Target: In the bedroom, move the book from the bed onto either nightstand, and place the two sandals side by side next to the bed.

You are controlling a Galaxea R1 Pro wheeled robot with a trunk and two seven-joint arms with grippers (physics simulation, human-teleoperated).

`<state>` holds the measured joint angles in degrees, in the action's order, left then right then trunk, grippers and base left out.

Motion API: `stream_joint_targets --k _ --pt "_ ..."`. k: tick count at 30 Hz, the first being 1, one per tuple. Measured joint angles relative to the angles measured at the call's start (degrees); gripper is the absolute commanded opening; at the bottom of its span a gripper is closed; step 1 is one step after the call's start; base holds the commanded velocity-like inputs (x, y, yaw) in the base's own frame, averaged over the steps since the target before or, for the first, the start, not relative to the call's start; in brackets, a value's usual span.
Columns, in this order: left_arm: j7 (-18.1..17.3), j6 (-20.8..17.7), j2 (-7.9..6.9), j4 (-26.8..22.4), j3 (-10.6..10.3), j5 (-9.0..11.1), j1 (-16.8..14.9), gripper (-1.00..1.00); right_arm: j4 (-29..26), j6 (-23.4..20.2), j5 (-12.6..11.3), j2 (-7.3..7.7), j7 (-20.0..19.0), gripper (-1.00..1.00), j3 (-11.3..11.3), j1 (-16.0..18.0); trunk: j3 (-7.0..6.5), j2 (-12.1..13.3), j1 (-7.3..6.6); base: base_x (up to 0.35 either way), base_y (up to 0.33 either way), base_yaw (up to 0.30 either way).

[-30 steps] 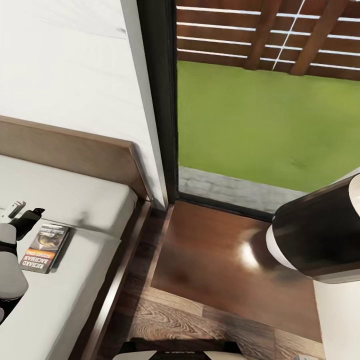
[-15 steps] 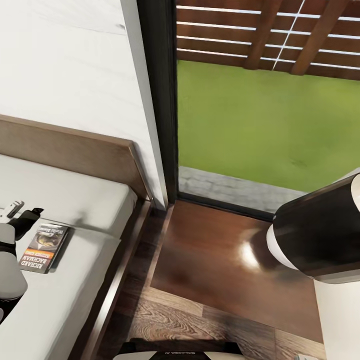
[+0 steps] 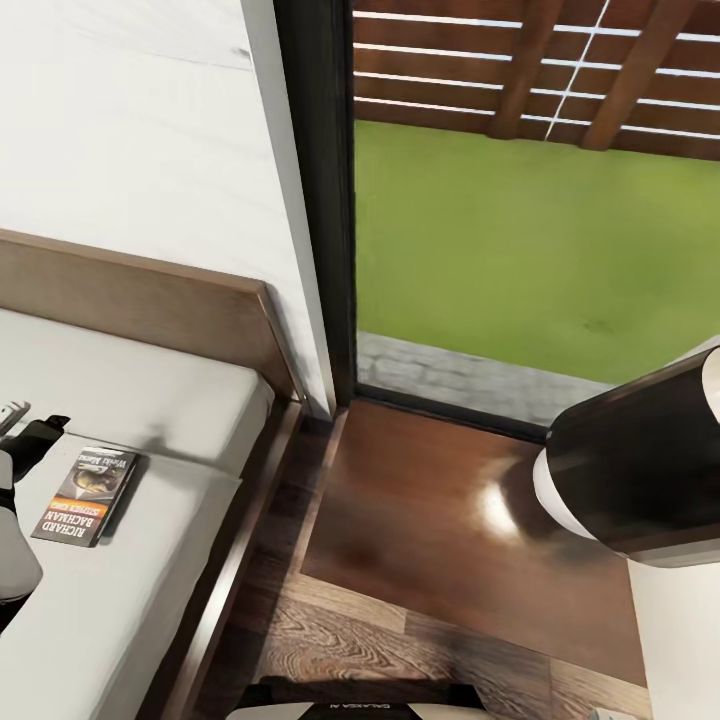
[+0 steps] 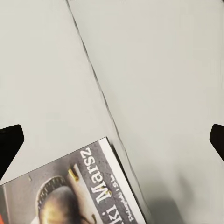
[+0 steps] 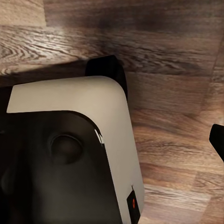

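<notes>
The book (image 3: 85, 494) lies flat on the bed's pale mattress (image 3: 160, 395), near the headboard (image 3: 150, 300), with its dark cover and white lettering up. My left gripper (image 3: 22, 425) hovers just off the book's far corner at the view's left edge. In the left wrist view one corner of the book (image 4: 79, 191) shows, and the left gripper (image 4: 112, 140) is open over bare mattress, its dark fingertips (image 4: 9, 144) far apart. The glossy nightstand (image 3: 430, 500) stands between bed and window. A right fingertip (image 5: 217, 140) hangs over the plank floor. The sandals are out of view.
The dark-framed window (image 3: 320, 200) with grass and a slatted fence beyond rises behind the nightstand. My right forearm (image 3: 640, 460) hangs above the nightstand's right side. The right wrist view looks down at my own base (image 5: 70, 149) on the wood floor (image 5: 168, 70).
My left gripper has drawn back a little toward the left edge of the head view, off the book's corner. The book has shifted slightly to the left; the right arm has not moved.
</notes>
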<state>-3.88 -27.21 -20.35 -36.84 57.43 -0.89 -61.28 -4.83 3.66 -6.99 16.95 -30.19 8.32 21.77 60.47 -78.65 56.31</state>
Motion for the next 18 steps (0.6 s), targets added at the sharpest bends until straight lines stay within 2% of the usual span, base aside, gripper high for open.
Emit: stream_joint_targets --k 12,18 --pt "0.0 0.0 0.02 0.1 0.0 0.0 0.2 1.00 0.0 0.0 0.0 0.00 0.0 1.00 0.0 0.0 0.00 0.0 0.00 0.000 0.000 0.000" --pt "0.0 0.0 0.09 0.4 0.0 0.0 0.3 1.00 0.0 0.0 0.0 0.00 0.0 1.00 0.0 0.0 1.07 -2.4 1.31 0.000 0.000 0.000"
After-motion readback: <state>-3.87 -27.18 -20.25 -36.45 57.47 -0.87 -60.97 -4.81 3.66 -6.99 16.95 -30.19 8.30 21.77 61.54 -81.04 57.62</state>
